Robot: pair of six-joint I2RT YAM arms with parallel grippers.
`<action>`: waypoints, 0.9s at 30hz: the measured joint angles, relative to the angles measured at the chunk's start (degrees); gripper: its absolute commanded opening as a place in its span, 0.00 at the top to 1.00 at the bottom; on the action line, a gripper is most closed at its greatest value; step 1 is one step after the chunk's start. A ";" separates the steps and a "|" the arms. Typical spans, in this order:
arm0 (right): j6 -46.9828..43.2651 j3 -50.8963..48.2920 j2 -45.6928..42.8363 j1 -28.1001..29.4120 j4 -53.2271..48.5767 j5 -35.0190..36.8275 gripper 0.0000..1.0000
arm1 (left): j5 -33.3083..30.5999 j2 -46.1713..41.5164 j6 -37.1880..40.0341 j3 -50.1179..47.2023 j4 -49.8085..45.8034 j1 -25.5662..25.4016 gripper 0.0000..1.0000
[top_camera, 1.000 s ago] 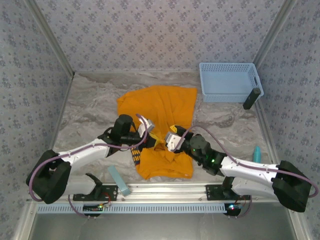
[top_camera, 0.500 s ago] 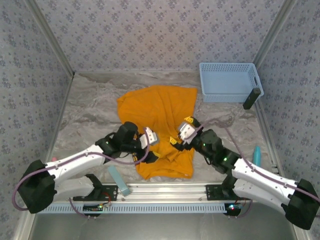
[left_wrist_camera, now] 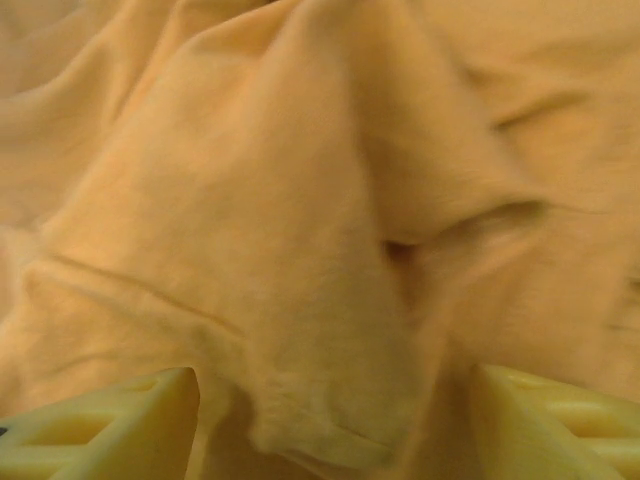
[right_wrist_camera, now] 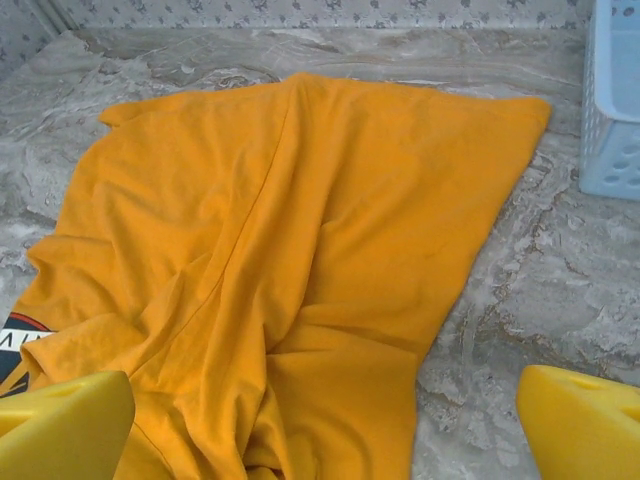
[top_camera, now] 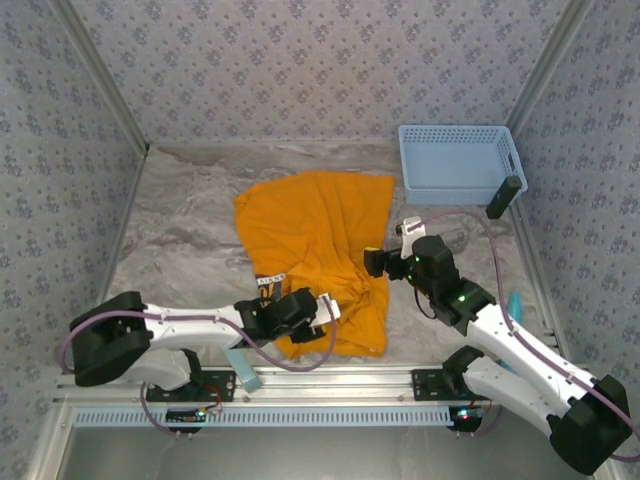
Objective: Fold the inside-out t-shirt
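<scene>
The inside-out t-shirt [top_camera: 315,240] is orange-yellow and lies rumpled in the middle of the table, its near part bunched in folds. A strip of dark printed lettering [top_camera: 270,280] shows at its left edge, also seen as lettering [right_wrist_camera: 18,332] in the right wrist view. My left gripper [top_camera: 327,310] hovers low over the near folds. Its jaws are open, with a soft ridge of shirt cloth [left_wrist_camera: 330,300] between the yellow fingertips [left_wrist_camera: 110,420], not clamped. My right gripper [top_camera: 374,263] stands wide open at the shirt's right edge, above cloth [right_wrist_camera: 300,230] and bare table.
A light blue basket [top_camera: 458,162] stands at the back right, with a dark object [top_camera: 503,197] leaning by its corner. A teal item [top_camera: 515,305] lies at the right edge. A pale blue block [top_camera: 241,362] rests near the front rail. Patterned walls close three sides.
Both grippers have opened and let go of the cloth they held up. The left arm dropped toward the near edge. The right one pulled away to the right, and the fold settled.
</scene>
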 measured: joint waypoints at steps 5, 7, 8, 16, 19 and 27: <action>2.05 -0.04 -0.39 0.00 0.02 0.59 0.00 | -6.51 0.35 0.44 0.02 5.31 0.00 0.63; 2.54 -0.15 -0.50 0.00 0.11 0.61 0.00 | -6.36 0.33 1.03 0.09 6.56 0.00 0.71; 2.71 -0.37 -0.57 0.00 0.13 0.59 0.01 | -5.86 0.33 1.27 0.24 6.56 0.00 0.77; -0.24 -2.71 -0.46 2.05 -1.77 -2.29 0.12 | 4.13 -6.71 -0.85 3.69 2.05 4.63 0.97; -0.20 -2.69 -0.42 5.16 -4.94 -2.69 0.14 | 8.59 -11.85 -3.96 3.69 1.92 9.44 0.96; -15.96 -7.15 -1.97 27.67 -0.55 -2.03 0.19 | 18.86 -15.91 -9.51 4.24 -2.67 16.35 0.96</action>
